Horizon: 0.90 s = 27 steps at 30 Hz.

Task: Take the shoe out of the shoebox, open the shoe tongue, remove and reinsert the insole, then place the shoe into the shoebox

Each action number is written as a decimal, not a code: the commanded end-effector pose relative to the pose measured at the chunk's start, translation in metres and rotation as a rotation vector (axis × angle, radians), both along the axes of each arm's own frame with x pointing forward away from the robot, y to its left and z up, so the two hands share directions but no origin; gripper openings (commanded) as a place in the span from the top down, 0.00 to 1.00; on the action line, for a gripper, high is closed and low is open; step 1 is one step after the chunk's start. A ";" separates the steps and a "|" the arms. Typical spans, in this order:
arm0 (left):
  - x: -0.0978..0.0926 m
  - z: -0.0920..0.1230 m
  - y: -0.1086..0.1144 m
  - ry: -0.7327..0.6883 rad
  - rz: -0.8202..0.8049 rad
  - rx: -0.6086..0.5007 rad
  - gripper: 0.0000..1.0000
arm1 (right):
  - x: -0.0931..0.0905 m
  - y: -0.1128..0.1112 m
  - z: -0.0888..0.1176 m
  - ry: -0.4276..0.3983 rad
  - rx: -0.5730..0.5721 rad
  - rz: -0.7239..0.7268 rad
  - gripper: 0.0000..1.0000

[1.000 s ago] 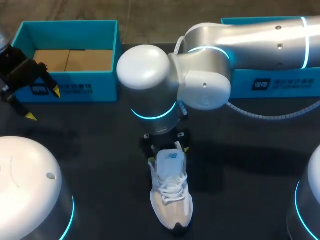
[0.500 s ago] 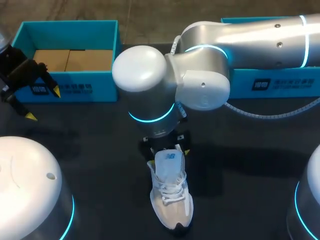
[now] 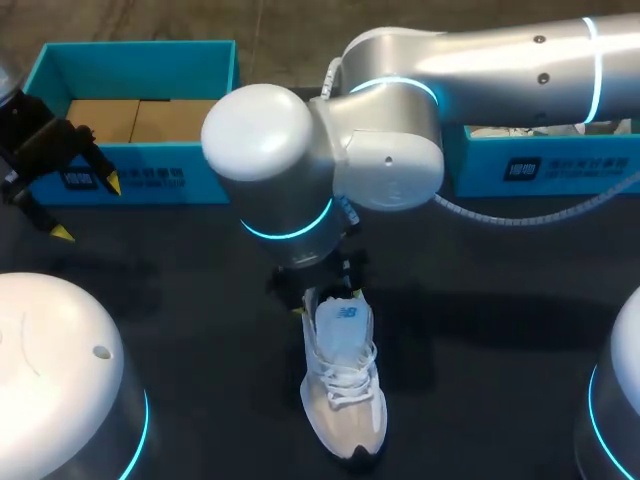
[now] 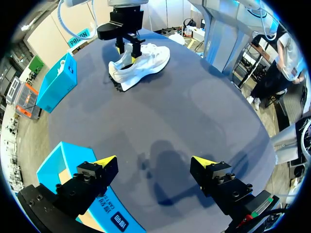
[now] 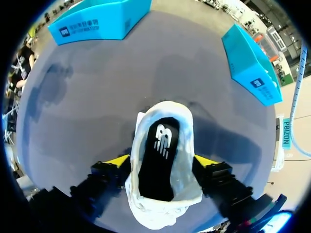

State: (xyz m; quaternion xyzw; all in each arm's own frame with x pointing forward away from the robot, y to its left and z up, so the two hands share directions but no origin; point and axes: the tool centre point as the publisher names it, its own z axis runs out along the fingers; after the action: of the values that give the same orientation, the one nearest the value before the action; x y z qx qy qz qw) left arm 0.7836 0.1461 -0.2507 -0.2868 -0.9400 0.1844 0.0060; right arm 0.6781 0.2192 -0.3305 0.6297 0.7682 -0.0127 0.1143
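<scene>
Since the white and beige lace-up sneaker point(image 3: 342, 390) stands on the dark matte tabletop point(image 3: 480, 350), well apart from the open turquoise cardboard shoebox point(image 3: 140, 50), I judge the first step done. My right gripper point(image 5: 162, 161) straddles its heel; whether it actually clamps there I cannot tell. The black insole point(image 5: 160, 141) lies inside and the laces look tied, so tongue, insole and return seem left. My left gripper point(image 4: 154, 161) hangs spread and empty beside that shoebox. A second turquoise box point(image 3: 540, 165) sits at the far right edge.
</scene>
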 end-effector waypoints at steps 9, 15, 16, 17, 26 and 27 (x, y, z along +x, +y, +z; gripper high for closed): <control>-0.001 0.000 0.000 -0.001 0.001 0.004 0.00 | 0.007 -0.013 -0.016 0.036 0.035 -0.022 0.53; -0.001 0.000 0.000 -0.001 0.001 0.004 0.00 | 0.008 -0.009 -0.004 0.017 0.028 -0.015 0.54; -0.001 0.000 0.000 -0.001 0.001 0.004 0.00 | 0.008 -0.008 -0.003 0.017 0.027 -0.012 0.54; -0.001 0.000 0.000 -0.001 0.001 0.004 0.00 | 0.009 -0.008 -0.003 0.017 0.026 -0.011 0.54; -0.001 0.000 0.000 -0.001 0.001 0.004 0.00 | 0.013 -0.018 -0.023 0.089 0.048 -0.031 0.56; -0.001 0.000 0.000 -0.001 0.001 0.004 0.00 | 0.012 -0.019 -0.025 0.097 0.045 -0.038 0.56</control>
State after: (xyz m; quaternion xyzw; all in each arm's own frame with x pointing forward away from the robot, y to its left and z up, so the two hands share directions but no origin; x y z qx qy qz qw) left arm 0.7836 0.1461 -0.2507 -0.2868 -0.9401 0.1844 0.0060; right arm 0.6844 0.2072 -0.3435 0.6441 0.7602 -0.0291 0.0798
